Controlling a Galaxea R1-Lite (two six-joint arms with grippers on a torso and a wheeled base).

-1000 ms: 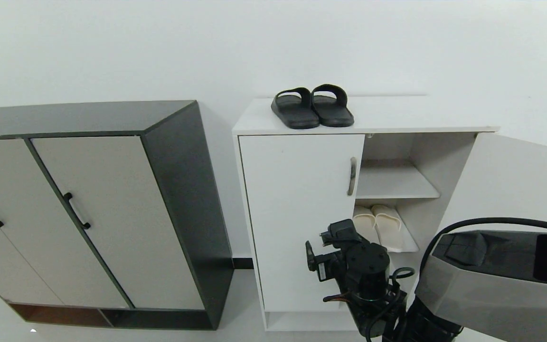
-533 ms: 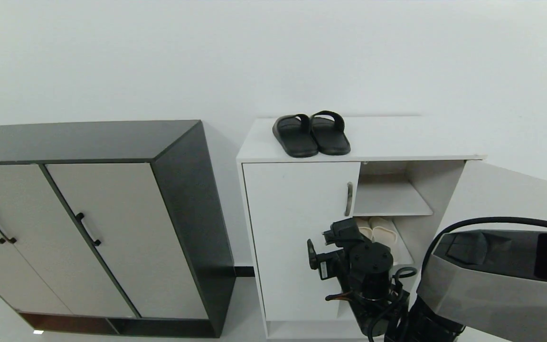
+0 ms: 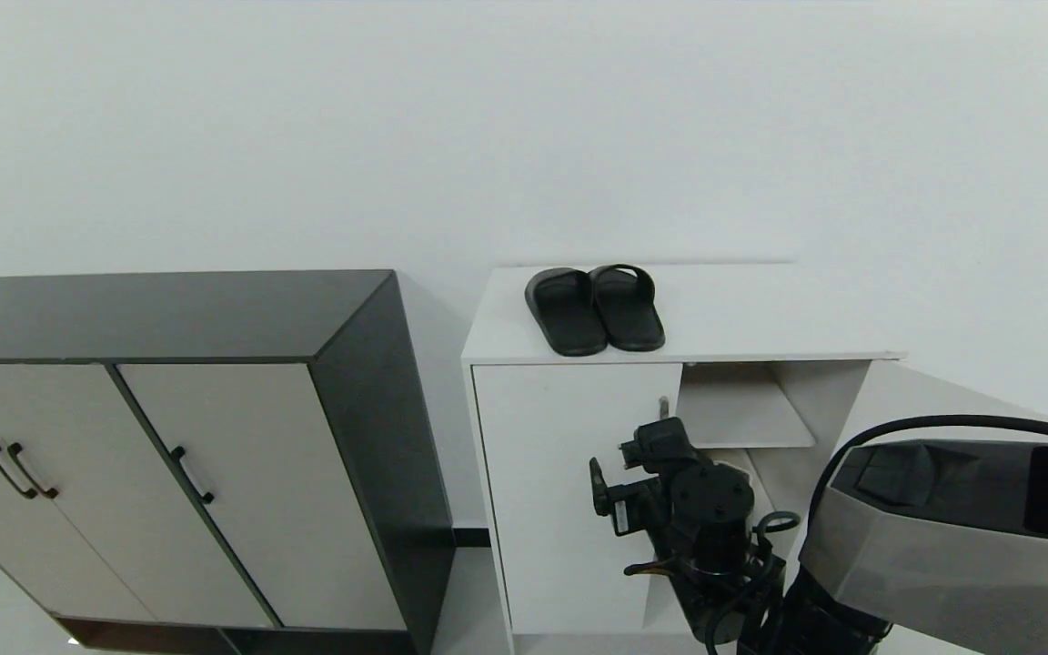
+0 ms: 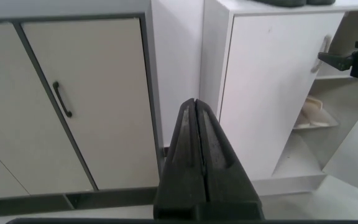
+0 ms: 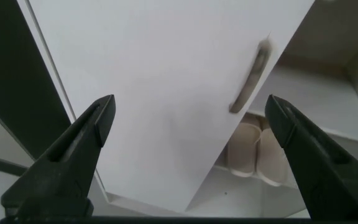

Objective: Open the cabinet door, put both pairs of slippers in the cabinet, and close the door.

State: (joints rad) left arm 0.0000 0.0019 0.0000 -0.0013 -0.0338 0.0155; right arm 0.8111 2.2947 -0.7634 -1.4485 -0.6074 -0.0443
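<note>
Where the head view looks down, we see the black slippers (image 3: 595, 309) side by side and touching on the top of the white cabinet (image 3: 760, 314). They sit toward its left end, with their heels close to the front edge. They are matte slides with broad straps. Their long axis runs front to back, strap ends toward the wall. The top to their right lies bare. The right door (image 3: 961, 405) stands swung out and the left door (image 3: 560, 473) is shut. A dark cabinet (image 3: 215, 437) stands just beside, on the left.

From the left wrist, our left pincer (image 4: 195, 109) has its fingers pressed together on nothing. The cream slippers (image 4: 312, 109) lie on the lower shelf (image 4: 328, 123).

From the right wrist, our right pincer (image 5: 190, 118) gapes wide, with nothing in it, before the shut door's handle (image 5: 253, 78).
</note>
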